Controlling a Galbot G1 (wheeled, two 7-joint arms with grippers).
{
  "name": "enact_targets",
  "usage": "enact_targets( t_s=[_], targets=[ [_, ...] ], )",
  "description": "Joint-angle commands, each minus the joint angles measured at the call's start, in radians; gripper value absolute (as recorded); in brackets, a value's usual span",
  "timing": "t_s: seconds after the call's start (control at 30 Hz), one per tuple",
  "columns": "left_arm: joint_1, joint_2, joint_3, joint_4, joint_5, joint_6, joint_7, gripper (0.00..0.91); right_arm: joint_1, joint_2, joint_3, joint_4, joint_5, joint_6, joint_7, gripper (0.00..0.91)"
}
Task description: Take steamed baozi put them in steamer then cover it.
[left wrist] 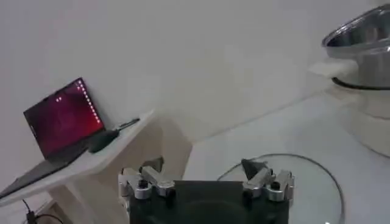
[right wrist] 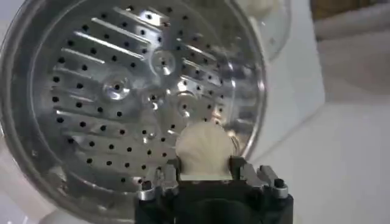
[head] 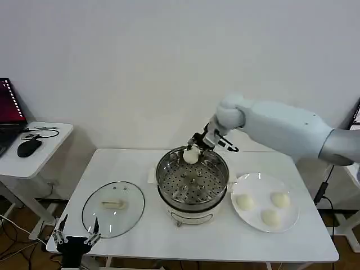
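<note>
- One bun [head: 191, 156] sits clamped in the right hand [head: 194, 151], just above centre of the head view, over the far rim of the steamer [head: 192, 181].
- Right wrist view: the same bun [right wrist: 204, 149] is gripped between the two fingers [right wrist: 159, 178], low centre of frame, hanging over the perforated tray [right wrist: 122, 97]; whether it touches the tray cannot be told.
- Steamer: shiny round pot on a white base, centre of the head view, standing on the white surface [head: 169, 236]. Tray inside holds no bun lying on it.
- Three buns [head: 270, 218] lie on a white plate [head: 256, 183], right of centre and just beside the steamer; they are near each other but apart.
- Cover [head: 113, 208]: glass lid lying flat on the surface, lower left of centre, handle up, well apart from the steamer.
- Left hand [head: 77, 232]: bottom left edge of the head view, at the near edge of the surface just beside the cover; fingers spread apart, holding nothing. Left wrist view shows those fingers [left wrist: 148, 181] apart at the bottom centre, the cover's rim [left wrist: 304, 159] just beyond them.
- Side table [head: 48, 149] at the left edge carries a laptop [head: 10, 112] and a mouse [head: 28, 148].
</note>
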Motion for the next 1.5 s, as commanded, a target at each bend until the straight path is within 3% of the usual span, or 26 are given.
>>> enact_targets(
  t_s=[0.03, 0.17, 0.47, 0.53, 0.6, 0.8, 1.0, 1.13, 1.3, 1.4, 1.5],
  targets=[
    [0.001, -0.006, -0.001, 0.001, 0.0, 0.001, 0.001, 0.907, -0.076, 0.068, 0.005, -0.101, -0.205, 0.171, 0.056, 0.544],
    [0.002, -0.007, 0.001, 0.003, 0.0, 0.001, 0.0, 0.907, -0.118, 0.096, 0.056, -0.17, -0.311, 0.206, 0.079, 0.544],
    [0.003, -0.008, 0.002, 0.001, 0.0, 0.0, 0.0, 0.907, -0.154, 0.124, 0.098, -0.219, -0.379, 0.235, 0.098, 0.544],
    [0.002, -0.008, 0.003, 0.0, 0.0, 0.0, 0.001, 0.907, -0.158, 0.13, 0.105, -0.226, -0.387, 0.24, 0.104, 0.655],
    [0.0, -0.009, 0.004, 0.0, 0.0, 0.001, 0.001, 0.907, -0.158, 0.133, 0.105, -0.227, -0.386, 0.241, 0.107, 0.897],
    [0.001, -0.01, 0.006, -0.002, 0.001, 0.001, 0.002, 0.907, -0.14, 0.129, 0.099, -0.214, -0.343, 0.217, 0.096, 0.907],
    [-0.009, -0.015, 0.012, 0.016, 0.001, 0.001, 0.002, 0.907, 0.047, 0.019, 0.016, -0.009, -0.089, 0.048, 0.003, 0.907],
    [-0.01, -0.01, 0.026, 0.014, 0.0, 0.001, 0.004, 0.907, 0.183, -0.114, -0.032, 0.154, 0.082, -0.081, -0.018, 0.907],
    [-0.007, 0.019, 0.027, -0.007, -0.011, 0.027, 0.023, 0.907, 0.251, -0.298, -0.049, 0.281, 0.074, -0.253, -0.019, 0.907],
    [-0.006, 0.034, 0.038, -0.017, -0.013, 0.032, 0.029, 0.907, 0.248, -0.479, -0.073, 0.333, 0.124, -0.363, -0.038, 0.907],
    [-0.017, 0.043, 0.044, -0.008, -0.013, 0.032, 0.029, 0.907, 0.193, -0.636, -0.056, 0.367, 0.111, -0.481, -0.074, 0.907]
  ],
)
